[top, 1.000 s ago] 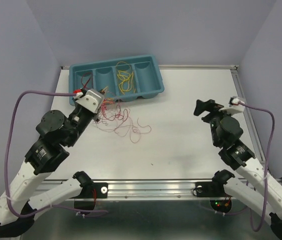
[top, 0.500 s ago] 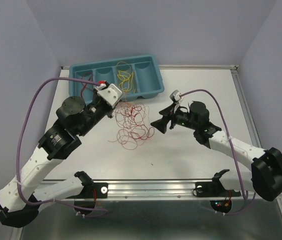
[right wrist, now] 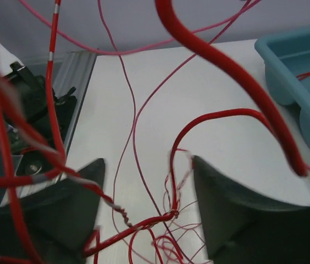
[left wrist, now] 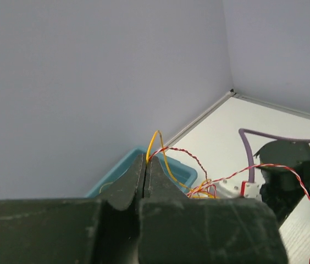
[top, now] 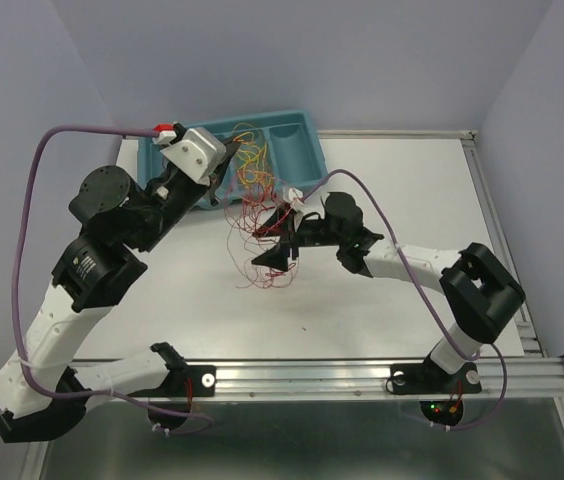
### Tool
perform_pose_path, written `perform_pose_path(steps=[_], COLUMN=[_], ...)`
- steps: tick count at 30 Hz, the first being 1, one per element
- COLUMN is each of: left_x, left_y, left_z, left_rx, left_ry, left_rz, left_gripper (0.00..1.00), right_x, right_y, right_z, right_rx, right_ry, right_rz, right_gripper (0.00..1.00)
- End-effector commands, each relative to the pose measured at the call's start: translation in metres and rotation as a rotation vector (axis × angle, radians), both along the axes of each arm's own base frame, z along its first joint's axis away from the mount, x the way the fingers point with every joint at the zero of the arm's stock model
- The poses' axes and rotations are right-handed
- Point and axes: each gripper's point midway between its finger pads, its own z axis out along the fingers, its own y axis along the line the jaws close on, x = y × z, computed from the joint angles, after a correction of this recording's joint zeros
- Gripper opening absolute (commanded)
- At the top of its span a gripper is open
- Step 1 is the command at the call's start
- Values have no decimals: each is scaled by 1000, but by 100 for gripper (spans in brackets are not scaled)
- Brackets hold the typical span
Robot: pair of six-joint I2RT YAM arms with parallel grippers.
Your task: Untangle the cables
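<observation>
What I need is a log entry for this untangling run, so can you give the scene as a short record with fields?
left gripper: shut on the cables, raised above the tray
cables: red, yellow and orange strands hanging tangled from the left gripper towards the table
right gripper: open, fingers either side of red strands, gripping nothing
tray: teal, with compartments, at the far left; some red wire inside
table: white

Your cables (top: 257, 215) show smooth, glossy plastic insulation. The tray (top: 302, 160) is smooth teal plastic with a soft sheen. Your table (top: 402, 190) is matt white and even, and the rail (top: 312, 375) at its near edge is brushed metal. The left gripper (left wrist: 145, 165) looks like matt dark plastic, faintly grainy. The purple cord (left wrist: 287, 137) is smooth and dull.
</observation>
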Motion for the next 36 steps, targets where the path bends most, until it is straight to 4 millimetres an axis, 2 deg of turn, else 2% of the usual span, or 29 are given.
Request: perform_pose_path(steps=[1, 2, 3, 4, 7, 8, 9, 10, 12, 13, 15, 16, 17, 18, 19, 22, 24, 25, 26, 27, 32, 33, 35, 36], left_x=[0, 2, 5, 3, 1, -7, -8, -16, -27, -33, -37, -37, -37, -38, -32, -30, -29, -27, -26, -26, -27, -27, -31, -32], left_y=[13, 20, 34, 48, 93, 111, 128, 141, 166, 177, 187, 191, 193, 193, 186, 181, 178, 172, 169, 165, 166, 164, 157, 150], left_z=[63, 75, 88, 110, 145, 161, 164, 174, 176, 175, 169, 160, 155, 152, 142, 134, 132, 130, 129, 130, 132, 132, 133, 133], left_rx=[-141, -165, -185, -216, -297, -316, -340, -391, -415, -426, -432, -435, -433, -429, -402, -390, -390, -382, -380, -377, -393, -388, -396, -387], left_ry=[-116, -136, -164, -207, -281, -335, -340, -373, -395, -407, -405, -400, -401, -408, -401, -394, -386, -381, -379, -384, -367, -365, -365, -373], left_rz=[54, 87, 156, 208, 402, 461, 533, 567, 650, 678, 718, 741, 752, 751, 744, 723, 710, 682, 670, 645, 642, 629, 568, 533], left_gripper=[0, 0, 0, 0, 0, 0, 0, 0, 0, 0, 0, 0, 0, 0, 0, 0, 0, 0, 0, 0, 0, 0, 0, 0], right_x=[10, 16, 32, 37, 57, 60, 66, 80, 92, 109, 118, 124, 125, 123, 121, 109, 104, 101, 97, 95, 84, 83, 84, 84], right_y=[19, 18, 15, 10, -7, -14, -20, -32, -52, -77, -108, -138, -154, -176, -184, -217, -229, -240, -248, -255, -292, -294, -280, -269], right_z=[40, 41, 39, 45, 40, 50, 50, 42, 45, 35, 36, 28, 25, 37, 39, 55, 56, 52, 57, 54, 57, 58, 58, 60], right_rx=[96, 98, 97, 108, 91, 95, 83, 31, 3, -62, -74, -106, -110, -62, -47, 50, 77, 82, 105, 113, 172, 185, 170, 149], right_ry=[-90, -82, -66, -71, -42, -45, -31, 12, 62, 102, 150, 163, 170, 177, 181, 197, 202, 202, 200, 202, 188, 193, 203, 198], right_rz=[11, -30, -135, -186, -363, -409, -459, -575, -714, -889, -1072, -1234, -1310, -1414, -1447, -1562, -1604, -1647, -1672, -1703, -1871, -1878, -1787, -1717], right_gripper=[44, 29, 5, 1, 1, 1, 1, 1, 2, 2, 2, 9, 17, 32, 32, 36, 36, 21, 15, 1, 1, 1, 10, 10])
